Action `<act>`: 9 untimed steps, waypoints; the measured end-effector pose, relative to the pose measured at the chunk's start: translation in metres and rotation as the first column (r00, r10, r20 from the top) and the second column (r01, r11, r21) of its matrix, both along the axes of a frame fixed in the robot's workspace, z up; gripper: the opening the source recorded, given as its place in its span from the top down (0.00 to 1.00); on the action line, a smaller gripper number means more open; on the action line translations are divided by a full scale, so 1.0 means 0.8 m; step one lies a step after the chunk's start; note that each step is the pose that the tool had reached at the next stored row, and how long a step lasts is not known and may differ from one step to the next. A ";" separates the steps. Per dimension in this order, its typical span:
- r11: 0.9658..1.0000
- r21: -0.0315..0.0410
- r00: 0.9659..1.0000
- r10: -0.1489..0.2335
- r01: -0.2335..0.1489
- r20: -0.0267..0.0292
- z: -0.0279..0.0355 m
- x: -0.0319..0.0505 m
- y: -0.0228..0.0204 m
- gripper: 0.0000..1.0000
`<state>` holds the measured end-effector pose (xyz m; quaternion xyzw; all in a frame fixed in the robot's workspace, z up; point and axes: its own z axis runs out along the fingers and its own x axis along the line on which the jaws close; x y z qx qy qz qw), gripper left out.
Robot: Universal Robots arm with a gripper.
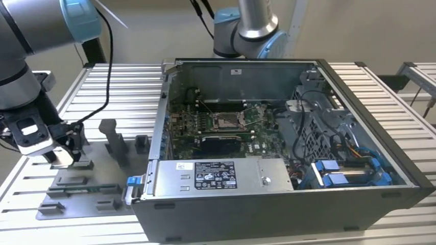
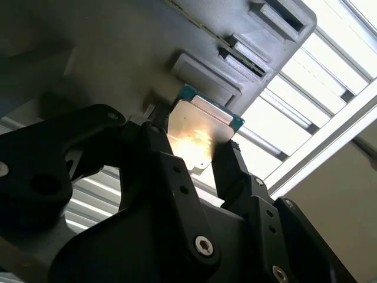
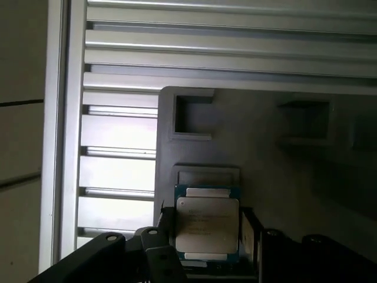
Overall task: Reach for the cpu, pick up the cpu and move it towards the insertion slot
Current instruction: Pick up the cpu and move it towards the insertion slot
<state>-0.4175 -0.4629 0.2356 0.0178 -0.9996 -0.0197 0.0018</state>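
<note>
Slatted table bears computer case; fingers pinch the cpu.

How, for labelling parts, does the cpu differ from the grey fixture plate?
The cpu is small and shiny with a green edge; the fixture plate is large, matt grey. The cpu is clamped in the end effector; the fixture plate lies on the slatted table.

cpu in gripper | over fixture plate | PC case @ the exterior view's right
</note>
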 end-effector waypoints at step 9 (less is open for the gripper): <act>1.000 0.000 1.000 0.000 0.000 0.000 0.0188 0.000 0.0000 1.00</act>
